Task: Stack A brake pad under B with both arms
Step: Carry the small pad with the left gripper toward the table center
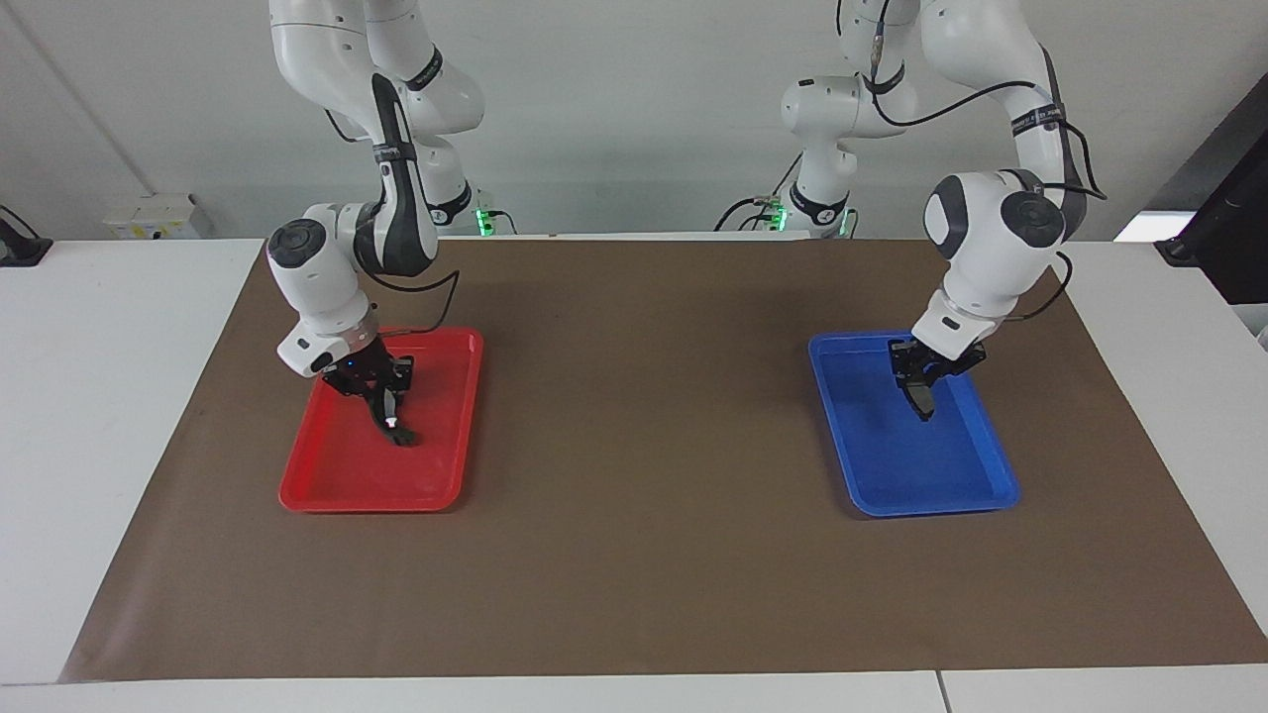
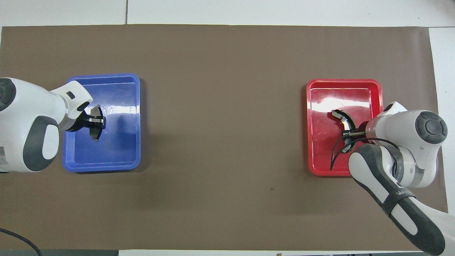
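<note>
The facing view looks from high across the desk (image 1: 634, 614) toward the robots, whose bases stand at twelve o'clock, taking in the whole brown mat (image 1: 634, 555); the overhead view looks steeply down from above the robots' end, the arms entering from the left edge and the lower right corner; both share the mat, the red tray (image 1: 327, 495) and the blue tray (image 1: 981, 485), half a turn apart.

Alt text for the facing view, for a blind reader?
Two white-and-grey arms each grip a brake piece over a tray: the right gripper holds long crescent B over the red tray, the left gripper holds short pad A over the blue tray.
</note>
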`<state>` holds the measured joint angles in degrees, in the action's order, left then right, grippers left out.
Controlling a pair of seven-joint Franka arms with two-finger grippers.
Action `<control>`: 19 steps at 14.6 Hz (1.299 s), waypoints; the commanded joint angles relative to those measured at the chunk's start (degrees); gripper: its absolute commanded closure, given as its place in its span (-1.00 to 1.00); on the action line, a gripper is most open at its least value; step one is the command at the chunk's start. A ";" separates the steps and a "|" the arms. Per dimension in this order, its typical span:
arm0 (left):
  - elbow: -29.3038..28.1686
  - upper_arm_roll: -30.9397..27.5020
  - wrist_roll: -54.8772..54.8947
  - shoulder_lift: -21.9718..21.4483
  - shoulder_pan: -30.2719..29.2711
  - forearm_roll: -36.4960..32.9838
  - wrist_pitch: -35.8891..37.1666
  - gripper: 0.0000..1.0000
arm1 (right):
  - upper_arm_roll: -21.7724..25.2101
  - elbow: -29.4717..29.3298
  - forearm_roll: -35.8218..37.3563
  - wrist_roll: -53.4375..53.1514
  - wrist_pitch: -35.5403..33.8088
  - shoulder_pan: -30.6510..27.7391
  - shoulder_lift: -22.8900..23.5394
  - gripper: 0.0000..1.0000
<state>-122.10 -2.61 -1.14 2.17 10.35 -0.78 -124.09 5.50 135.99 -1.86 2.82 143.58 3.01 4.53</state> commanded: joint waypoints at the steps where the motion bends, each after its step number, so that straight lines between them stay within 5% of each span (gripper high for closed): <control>1: -0.16 -0.29 -11.12 -0.33 10.09 -0.63 0.69 0.30 | -0.14 -2.91 -0.95 -6.66 -4.35 -0.20 -1.10 1.00; 5: 0.80 -0.20 -25.20 2.57 22.85 -0.63 -4.12 0.30 | -0.14 -6.26 -0.95 -7.83 -9.54 -0.55 -1.89 1.00; 7: 5.88 -0.20 -30.83 7.48 28.48 -0.54 -4.32 0.29 | -0.14 -6.96 -0.87 -6.25 -10.87 -0.20 -2.25 1.00; 10: 15.37 -0.20 -37.69 17.06 32.27 -0.54 -4.75 0.26 | -0.31 -7.40 -0.52 -4.58 -11.04 0.06 -2.60 1.00; 13: 17.67 -0.20 -37.97 20.76 34.55 -0.28 -6.16 0.20 | -0.49 -10.12 -0.08 -4.66 -14.20 0.24 -2.34 1.00; 15: 17.86 -0.11 -37.97 22.53 35.09 -0.19 -8.61 -0.05 | -0.58 -10.39 -0.07 -4.75 -14.39 0.24 -2.25 1.00; 17: 17.77 -0.11 -37.71 22.53 35.09 -0.28 -7.75 -0.61 | -0.58 -10.39 -0.07 -4.75 -13.95 0.24 -2.16 1.00; 19: 17.77 -0.20 -37.45 22.44 35.01 -0.63 -6.52 -0.82 | -0.58 -10.39 -0.07 -5.10 -14.21 0.33 -2.16 1.00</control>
<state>-105.34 -1.83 -38.33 24.73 44.70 -0.81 -131.99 5.07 126.09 -1.89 -2.95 130.30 3.44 2.86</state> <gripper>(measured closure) 0.599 0.573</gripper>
